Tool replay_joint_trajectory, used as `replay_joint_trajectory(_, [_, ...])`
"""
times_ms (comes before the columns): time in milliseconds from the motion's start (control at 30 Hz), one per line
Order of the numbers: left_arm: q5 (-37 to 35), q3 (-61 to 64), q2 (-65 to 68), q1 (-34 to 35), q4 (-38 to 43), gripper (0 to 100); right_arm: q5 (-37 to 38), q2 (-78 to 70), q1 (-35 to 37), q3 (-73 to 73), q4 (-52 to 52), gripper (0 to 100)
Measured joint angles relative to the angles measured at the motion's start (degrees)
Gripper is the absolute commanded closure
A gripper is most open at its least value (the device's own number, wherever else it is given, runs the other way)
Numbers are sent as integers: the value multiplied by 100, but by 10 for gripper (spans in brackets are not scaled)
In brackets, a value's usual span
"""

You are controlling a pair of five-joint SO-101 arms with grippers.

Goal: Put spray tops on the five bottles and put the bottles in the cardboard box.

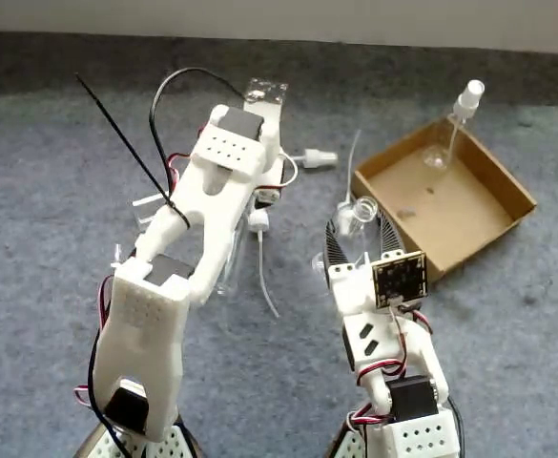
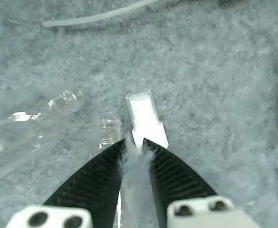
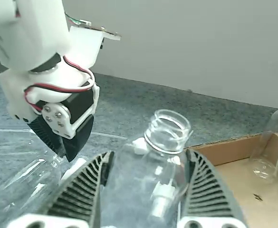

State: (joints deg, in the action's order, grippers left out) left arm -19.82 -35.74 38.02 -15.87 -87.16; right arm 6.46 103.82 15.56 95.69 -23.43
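My left gripper [image 2: 136, 143] is down on the grey carpet, its black fingers shut just by the base of a white spray top [image 2: 143, 116]; that top's thin tube [image 1: 264, 277] trails over the carpet. Beside it lie clear bottles, one with its open neck [image 2: 109, 127] close to the fingers. My right gripper [image 3: 146, 175] is shut on an upright clear bottle [image 3: 165, 142] with an open neck, near the cardboard box [image 1: 493, 172]. In the box's far corner stands a bottle with a spray top [image 1: 458, 119] on it.
Another spray top [image 1: 315, 157] lies on the carpet between the left arm and the box. More clear bottles [image 1: 226, 277] lie under the left arm. The left gripper [image 3: 62, 137] hangs close beside the held bottle.
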Motion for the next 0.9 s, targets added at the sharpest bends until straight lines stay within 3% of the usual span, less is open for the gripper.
replay_joint_trajectory(200, [-774, 0, 273, -70, 114, 754, 0, 0, 0, 0, 0, 900])
replay_joint_trajectory(300, [-1160, 0, 369, -44, 114, 710, 0, 0, 0, 0, 0, 900])
replay_joint_trajectory(700, [-1354, 0, 914, 0, 387, 717, 0, 0, 0, 0, 0, 900])
replay_joint_trajectory(900, [-1354, 0, 985, 70, 440, 924, 0, 0, 0, 0, 0, 900])
